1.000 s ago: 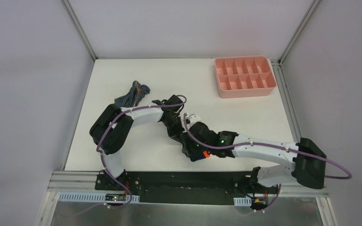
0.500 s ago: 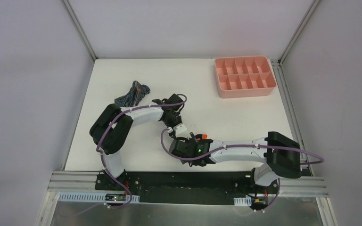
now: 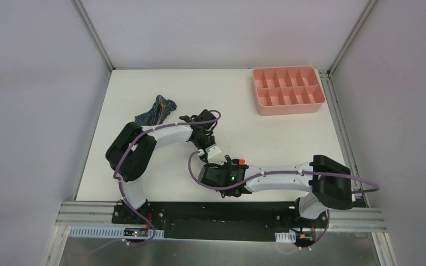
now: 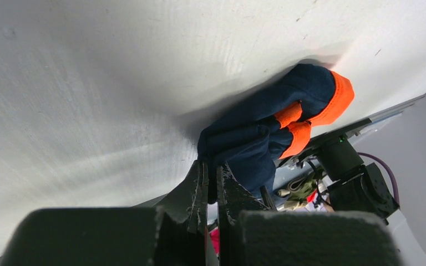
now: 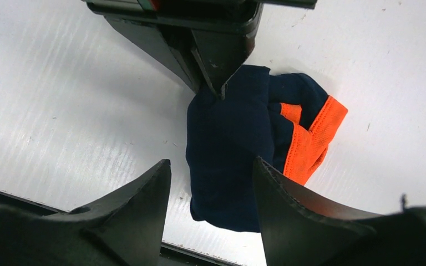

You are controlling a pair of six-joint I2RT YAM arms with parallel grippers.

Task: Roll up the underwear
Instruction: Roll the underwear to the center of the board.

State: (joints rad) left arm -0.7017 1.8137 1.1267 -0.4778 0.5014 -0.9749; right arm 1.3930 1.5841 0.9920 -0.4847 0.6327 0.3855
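One brief (image 5: 227, 160) in left tool (image 4: 211, 169)

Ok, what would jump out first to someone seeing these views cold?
The navy underwear with orange trim, bunched into a bundle near the front middle of the table. The left gripper is shut on its edge, and the right gripper hangs open over it. Next come the striped underwear, crumpled at the far left, and the pink tray in the far right corner.
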